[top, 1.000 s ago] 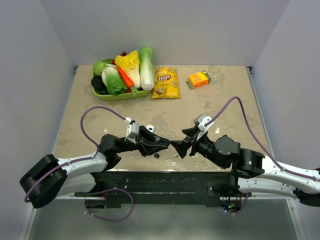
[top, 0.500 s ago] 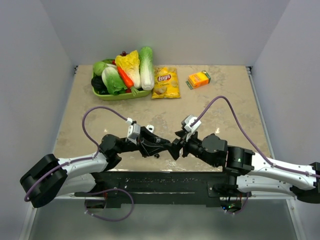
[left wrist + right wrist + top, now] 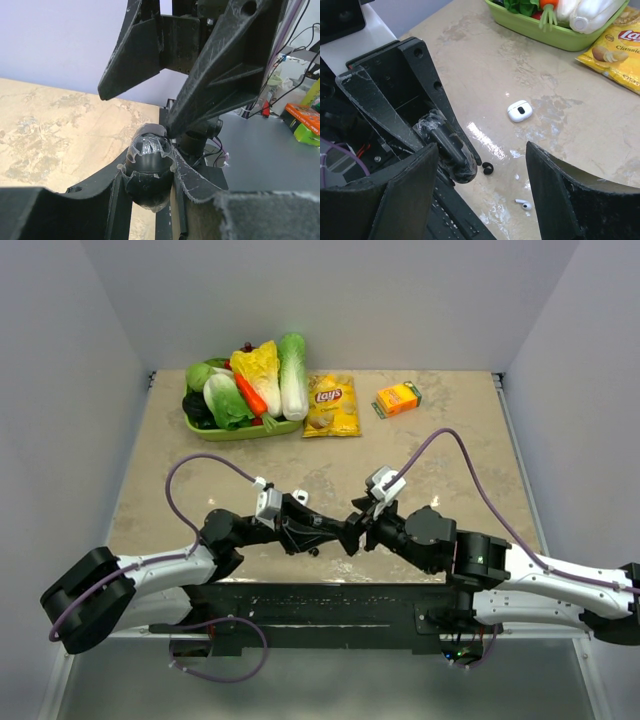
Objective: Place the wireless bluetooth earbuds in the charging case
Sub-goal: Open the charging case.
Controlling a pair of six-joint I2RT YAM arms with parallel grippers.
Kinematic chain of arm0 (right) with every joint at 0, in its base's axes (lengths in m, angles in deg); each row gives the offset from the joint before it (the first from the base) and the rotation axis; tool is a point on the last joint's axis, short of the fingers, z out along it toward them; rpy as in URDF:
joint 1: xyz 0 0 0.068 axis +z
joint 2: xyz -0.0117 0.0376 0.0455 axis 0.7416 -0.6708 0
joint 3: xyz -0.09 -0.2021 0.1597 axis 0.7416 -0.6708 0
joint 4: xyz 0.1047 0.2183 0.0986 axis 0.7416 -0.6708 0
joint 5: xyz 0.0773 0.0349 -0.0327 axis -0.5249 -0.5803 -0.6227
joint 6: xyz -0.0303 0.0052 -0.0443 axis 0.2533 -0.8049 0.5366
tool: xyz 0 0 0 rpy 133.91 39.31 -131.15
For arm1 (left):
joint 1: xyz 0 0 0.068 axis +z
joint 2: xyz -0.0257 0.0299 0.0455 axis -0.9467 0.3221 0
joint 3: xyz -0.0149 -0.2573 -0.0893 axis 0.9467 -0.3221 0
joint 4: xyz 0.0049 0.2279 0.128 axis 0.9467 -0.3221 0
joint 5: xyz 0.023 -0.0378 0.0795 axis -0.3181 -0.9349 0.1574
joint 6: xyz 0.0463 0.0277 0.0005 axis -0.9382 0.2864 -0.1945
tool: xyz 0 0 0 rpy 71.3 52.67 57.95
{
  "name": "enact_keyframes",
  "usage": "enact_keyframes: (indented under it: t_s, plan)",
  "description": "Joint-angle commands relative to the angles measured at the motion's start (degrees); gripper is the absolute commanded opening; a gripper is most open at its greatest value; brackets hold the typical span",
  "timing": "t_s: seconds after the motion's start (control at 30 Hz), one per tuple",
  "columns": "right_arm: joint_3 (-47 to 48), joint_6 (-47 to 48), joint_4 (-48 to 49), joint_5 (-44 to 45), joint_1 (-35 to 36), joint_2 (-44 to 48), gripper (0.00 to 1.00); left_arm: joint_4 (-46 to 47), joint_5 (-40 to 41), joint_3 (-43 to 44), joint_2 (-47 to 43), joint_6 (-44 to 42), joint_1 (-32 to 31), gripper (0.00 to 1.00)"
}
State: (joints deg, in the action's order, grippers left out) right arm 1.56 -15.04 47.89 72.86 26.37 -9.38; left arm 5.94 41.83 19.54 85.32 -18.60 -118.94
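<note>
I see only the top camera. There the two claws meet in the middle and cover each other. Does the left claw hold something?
Observer: Yes. In the left wrist view, the left claw is shut on a black rounded thing with clear film around it.
Operator: Is the right claw closed on it too?
Observer: No. The right wrist view shows the right claw open, with the left claw's tip between its fingers, close to one of them.
Operator: Where is an earbud?
Observer: In the right wrist view, one black earbud lies on the table, just beside the left claw's tip.
</note>
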Motion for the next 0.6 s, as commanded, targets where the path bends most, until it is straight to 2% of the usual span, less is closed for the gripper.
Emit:
enact_keyframes:
  t_s: [0.0, 0.13, 0.27, 0.43, 0.57]
  plan:
    - [2.62, 0.14, -0.08, 5.31, -0.32, 0.01, 0.72, 5.26, -1.41, 0.12, -0.15, -1.54, -1.23, 0.0]
    - [2.53, 0.13, 0.01, 4.88, -0.32, 0.7, 0.72, 5.0, -0.89, 0.03, -0.24, -1.54, -1.41, 0.0]
    - [0.42, 1.36, 5.1, -3.18, -0.41, 3.61, 0.74, 3.33, 0.08, 0.56, -0.41, -1.81, -1.32, 0.0]
    - [-0.1, 2.24, 6.07, -8.48, -0.32, 1.68, 0.74, 0.88, 1.13, 1.96, -0.32, -1.98, -1.32, 0.0]
    - [0.94, 2.42, 3.8, -8.75, -0.32, -1.3, 0.72, 0.78, 0.7, 2.32, -0.76, -2.24, -1.32, 0.0]
